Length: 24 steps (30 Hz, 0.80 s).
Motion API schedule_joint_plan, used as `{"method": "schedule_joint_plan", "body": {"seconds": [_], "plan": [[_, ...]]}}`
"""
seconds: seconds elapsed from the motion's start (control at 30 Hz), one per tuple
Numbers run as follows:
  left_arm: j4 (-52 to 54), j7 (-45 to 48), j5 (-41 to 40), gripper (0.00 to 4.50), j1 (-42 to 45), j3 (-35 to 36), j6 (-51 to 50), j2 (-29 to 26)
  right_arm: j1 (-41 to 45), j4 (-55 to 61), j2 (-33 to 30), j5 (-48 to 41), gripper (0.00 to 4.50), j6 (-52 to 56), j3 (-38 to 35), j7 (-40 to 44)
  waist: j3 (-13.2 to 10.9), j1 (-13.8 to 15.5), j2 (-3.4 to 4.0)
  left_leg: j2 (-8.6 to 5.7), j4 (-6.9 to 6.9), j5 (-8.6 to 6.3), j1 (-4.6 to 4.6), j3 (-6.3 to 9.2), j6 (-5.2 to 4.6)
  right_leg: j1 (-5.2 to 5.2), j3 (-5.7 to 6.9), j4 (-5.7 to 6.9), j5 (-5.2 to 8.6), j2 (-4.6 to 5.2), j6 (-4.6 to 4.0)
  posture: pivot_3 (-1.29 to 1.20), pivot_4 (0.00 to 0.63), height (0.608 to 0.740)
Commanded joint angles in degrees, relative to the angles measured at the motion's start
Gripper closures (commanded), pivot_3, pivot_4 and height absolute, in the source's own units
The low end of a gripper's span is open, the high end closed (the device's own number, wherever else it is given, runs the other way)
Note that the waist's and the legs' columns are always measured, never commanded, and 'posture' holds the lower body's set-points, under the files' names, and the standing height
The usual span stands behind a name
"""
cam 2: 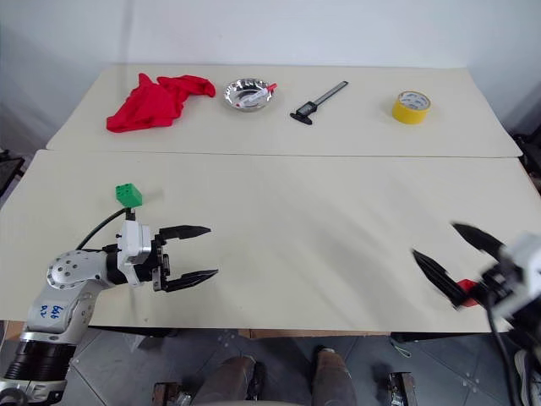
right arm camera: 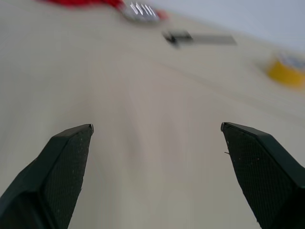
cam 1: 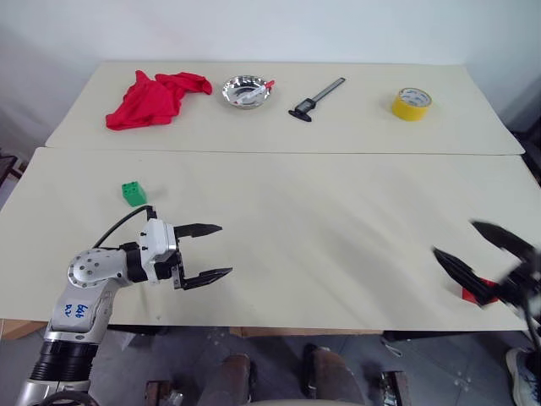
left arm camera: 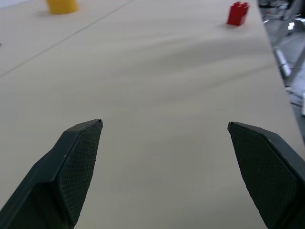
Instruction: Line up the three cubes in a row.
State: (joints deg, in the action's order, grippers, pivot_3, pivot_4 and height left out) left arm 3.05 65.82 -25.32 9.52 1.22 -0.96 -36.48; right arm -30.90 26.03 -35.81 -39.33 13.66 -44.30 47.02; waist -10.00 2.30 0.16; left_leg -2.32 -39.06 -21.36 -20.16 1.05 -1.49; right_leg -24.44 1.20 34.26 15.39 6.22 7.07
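Observation:
A green cube (cam 1: 132, 194) stands on the near table (cam 1: 321, 228) at the left. My left gripper (cam 1: 226, 249) hovers open just in front of and to the right of it, pointing right across the table, with nothing between its fingers (left arm camera: 81, 157). A red cube (left arm camera: 238, 13) sits near the table's front right edge; in the left eye view this red cube (cam 1: 472, 294) is partly hidden behind my right gripper (cam 1: 455, 238). That gripper hangs open right over it, and its fingertips (right arm camera: 71, 157) stand wide apart with nothing between them.
On the far table (cam 1: 355, 127) lie a red cloth (cam 1: 152, 97), a metal bowl (cam 1: 246, 91), a caliper (cam 1: 317, 100) and a yellow tape roll (cam 1: 412, 104). A seam (cam 1: 279, 152) divides the two tables. The front edge runs close below both grippers.

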Motion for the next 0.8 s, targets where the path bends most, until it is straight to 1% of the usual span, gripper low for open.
{"method": "schedule_joint_plan", "body": {"seconds": [0.03, 0.13, 0.2, 0.3, 0.33, 0.4, 0.47, 0.57, 0.63, 0.8], "plan": [[0.0, 1.2, 1.4, 0.03, 0.7, -2.6, 2.0, 1.8, -5.2, -1.1, 5.7, 0.7, 0.0, -3.9, -6.1, -0.7, 0.0, -0.9, 0.0, 0.0, -0.01, -0.02, 0.01, -0.1, -0.03, 0.0, -0.01, -0.06, -0.06, 0.02, 0.11, 0.0, 0.15, 0.74], [0.3, 0.9, 1.4, 0.03, 0.8, -2.8, 1.9, 2.5, -6.4, -5.1, 8.6, 2.8, 0.0, -7.8, -7.4, -1.0, 0.0, -2.1, -0.03, 0.0, -0.02, -0.02, 0.07, -0.23, -0.07, 0.01, -0.17, -0.1, -0.11, 0.1, 0.2, 0.0, 0.15, 0.74], [0.3, 1.0, 1.5, 0.03, 0.9, -2.8, 2.1, 2.5, -6.9, -6.0, 9.5, 2.8, 0.0, -8.1, -7.7, -1.3, 0.0, -2.4, 0.03, 0.0, -0.02, -0.02, 0.15, -0.25, -0.06, 0.01, -0.24, -0.22, -0.11, 0.15, 0.2, 0.0, 0.15, 0.74], [0.5, 0.7, 1.4, 0.03, 1.2, -2.9, 1.8, 2.7, -6.4, -3.8, 9.0, -0.2, 0.0, -4.9, -7.8, -3.4, 0.1, -2.4, 0.09, 0.07, -0.02, 0.02, 0.19, -0.21, 0.02, 0.02, -0.48, -0.16, -0.1, 0.14, 0.17, 0.0, 0.15, 0.74], [0.6, 0.4, 1.4, 0.03, 1.3, -2.9, 1.8, 2.8, -6.2, -2.7, 8.4, -1.2, 0.0, -3.3, -7.7, -4.3, 0.1, -2.3, 0.12, 0.07, -0.02, 0.03, 0.19, -0.19, 0.04, 0.02, -0.58, -0.15, -0.09, 0.15, 0.17, 0.0, 0.15, 0.74], [0.5, -0.2, 1.3, 0.03, 1.4, -2.6, 2.8, 3.6, -5.1, -0.4, 5.0, -3.6, 0.0, 3.7, -7.8, -8.9, 0.1, -2.3, 0.16, 0.06, -0.02, 0.04, 0.19, -0.16, 0.05, 0.01, -0.62, -0.12, -0.09, 0.19, 0.16, 0.0, 0.15, 0.74], [0.2, -0.9, 2.0, 0.03, 1.6, -2.6, 3.8, 4.1, -3.6, 0.8, 1.2, -7.9, 0.0, 12.4, -8.3, -14.4, 0.1, -2.3, 0.16, 0.01, -0.03, 0.05, 0.19, -0.18, 0.03, 0.02, -0.67, -0.12, -0.1, 0.25, 0.16, 0.0, 0.15, 0.74], [0.1, -1.4, 2.2, 0.03, 1.7, -2.8, 3.7, 4.6, -0.4, 1.0, -3.2, -11.9, 0.0, 21.7, -7.2, -20.1, 0.1, -2.1, 0.16, 0.01, -0.04, 0.06, 0.15, -0.11, 0.03, 0.01, -0.61, -0.14, -0.1, 0.26, 0.16, 0.0, 0.15, 0.74], [0.1, -1.4, 2.5, 0.03, 1.8, -3.0, 3.8, 4.7, 1.9, 0.4, -4.5, -13.0, 0.0, 26.0, -6.2, -23.5, 0.1, -1.9, 0.16, 0.03, -0.04, 0.07, 0.06, -0.05, 0.05, -0.06, -0.52, -0.16, -0.09, 0.24, 0.15, 0.0, 0.15, 0.74], [0.4, -1.3, 2.8, 0.03, 1.5, -3.1, 3.7, 4.6, 5.0, 0.3, -3.6, -11.3, 0.0, 32.2, -2.5, -29.5, 0.1, -0.8, 0.16, -0.04, -0.05, 0.08, 0.0, -0.04, 0.03, -0.07, -0.48, -0.19, -0.09, 0.24, 0.15, 0.0, 0.15, 0.74]]}}
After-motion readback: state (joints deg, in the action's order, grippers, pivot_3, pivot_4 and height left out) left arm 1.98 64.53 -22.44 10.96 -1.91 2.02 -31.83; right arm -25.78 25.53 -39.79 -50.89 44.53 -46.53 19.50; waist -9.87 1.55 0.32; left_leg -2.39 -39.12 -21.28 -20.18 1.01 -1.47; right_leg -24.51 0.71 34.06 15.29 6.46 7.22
